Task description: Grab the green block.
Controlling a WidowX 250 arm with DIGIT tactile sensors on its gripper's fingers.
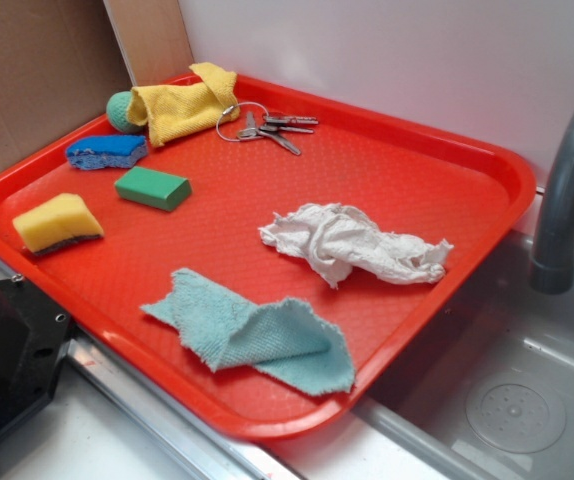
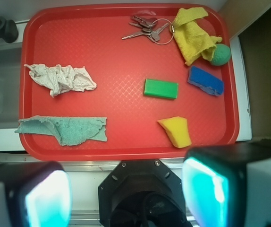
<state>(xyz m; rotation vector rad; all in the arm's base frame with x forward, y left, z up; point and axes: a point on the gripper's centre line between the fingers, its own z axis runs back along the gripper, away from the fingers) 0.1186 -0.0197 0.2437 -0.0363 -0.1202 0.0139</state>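
a: where's the green block [image 2: 161, 88]?

b: flat on the red tray [image 2: 121, 142], untouched, between the blue sponge [image 2: 206, 81] and the yellow sponge [image 2: 176, 132], with the keys [image 2: 147, 29] beyond it.

a: and the gripper [image 2: 126, 191]?

b: jaws spread wide, pads [image 2: 205, 189] at the wrist view's bottom corners, holding nothing, hovering off the tray's near rim, well apart from the block.

Exterior cam looks down at an angle across the red tray [image 1: 487, 160]; wrist cam hangs high, straight above the same tray [image 2: 126, 150].
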